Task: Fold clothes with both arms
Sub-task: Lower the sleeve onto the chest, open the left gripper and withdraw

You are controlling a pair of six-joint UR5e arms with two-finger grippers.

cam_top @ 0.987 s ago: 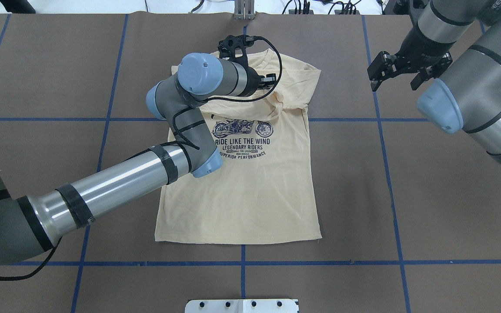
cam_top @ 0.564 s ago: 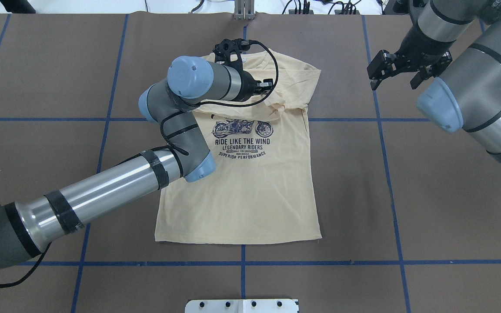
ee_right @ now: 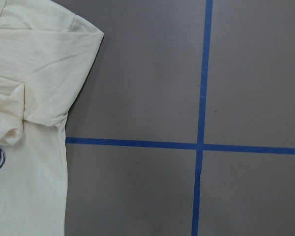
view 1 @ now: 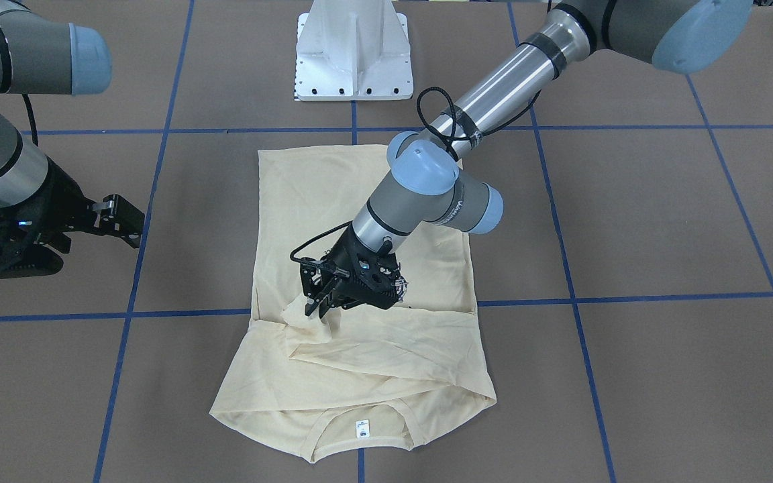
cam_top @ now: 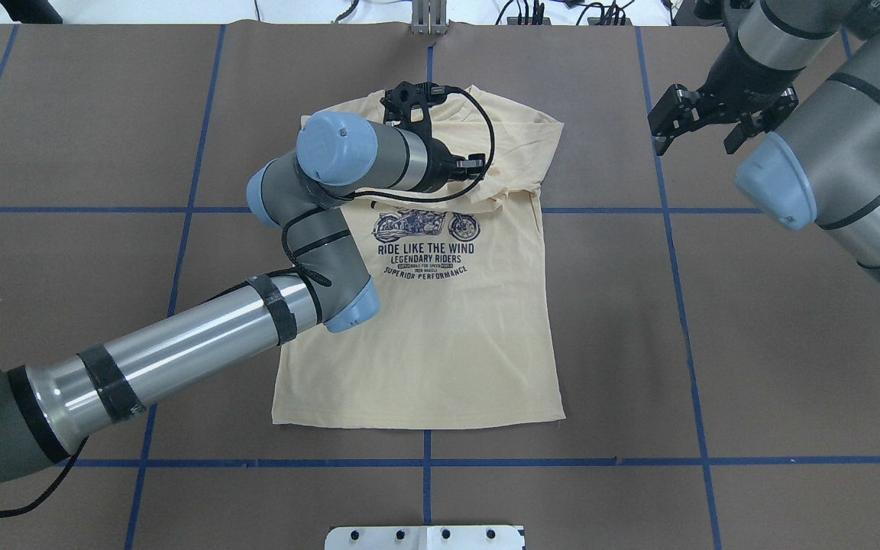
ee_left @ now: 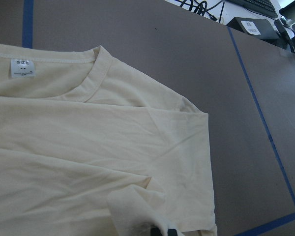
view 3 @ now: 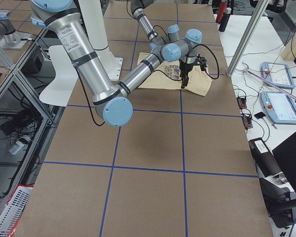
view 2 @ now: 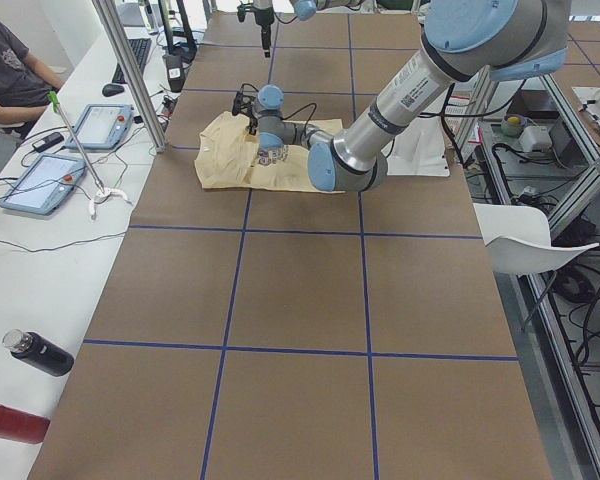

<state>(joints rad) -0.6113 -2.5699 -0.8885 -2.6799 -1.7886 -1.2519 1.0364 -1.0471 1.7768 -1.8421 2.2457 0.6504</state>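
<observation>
Nearest the robot, a white metal pedestal base [cam_top: 425, 536] with a row of dark bolt holes sits just short of the T-shirt's hem. The T-shirt [cam_top: 448, 344] lies flat on the matt brown table [cam_top: 715, 344], print side up, with its straight hem toward the robot and its collar away. It is thin, pale cream-yellow cloth, smooth and nearly rectangular over the lower body and creased higher up.

Blue tape lines [cam_top: 638, 461] rule the table into large squares, one running just below the hem and another passing under the chest.

On the chest is a navy print [cam_top: 426, 248] of one motorcycle above lines of lettering that begin "RIDE LIKE THE WIND". A folded layer of the same cloth covers the top edge of the print and lies rumpled across the shoulders.

The left arm [cam_top: 180, 351], a silver tube with grey joints and light blue caps, crosses the T-shirt's left side. A black cable [cam_top: 486, 130] loops at its wrist. The black left gripper [view 1: 316, 305] points down at that folded layer, its fingers drawn together on a small raised peak of cloth.

Beyond it is the ribbed collar, with one small white neck label [view 1: 362, 427] inside.

Off the T-shirt's right shoulder, over bare table, the right gripper [cam_top: 703, 131] on the right arm [cam_top: 852, 176] hangs with its jaws spread and nothing between them.

Count: one T-shirt, two arms, two grippers.
</observation>
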